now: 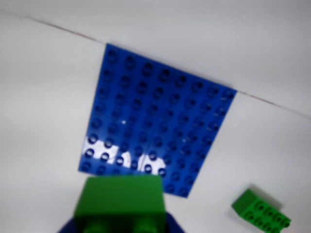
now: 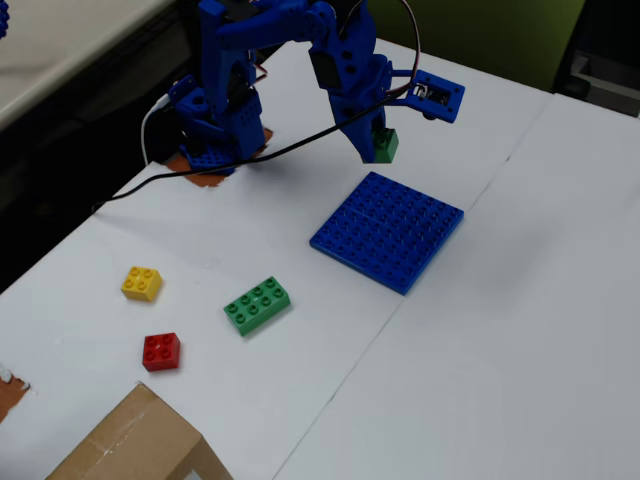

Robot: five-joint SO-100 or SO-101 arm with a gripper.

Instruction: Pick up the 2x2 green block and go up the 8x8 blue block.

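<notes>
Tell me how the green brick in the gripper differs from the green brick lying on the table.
The 2x2 green block is small and square; the longer green brick is about twice its length, with eight studs. The 2x2 green block is held in the air by the gripper, near the 8x8 blue block; the longer brick rests on the table, untouched. Both are green studded plastic.

The 8x8 blue block (image 1: 158,128) lies flat on the white table (image 1: 43,97), filling the centre of the frame, with glare patches along its lower left studs. The 2x2 green block (image 1: 121,196) sits at bottom centre, overlapping the plate's lower edge, with dark blue gripper (image 1: 120,224) parts either side of it. A longer green brick (image 1: 260,211) lies apart at lower right.
</notes>
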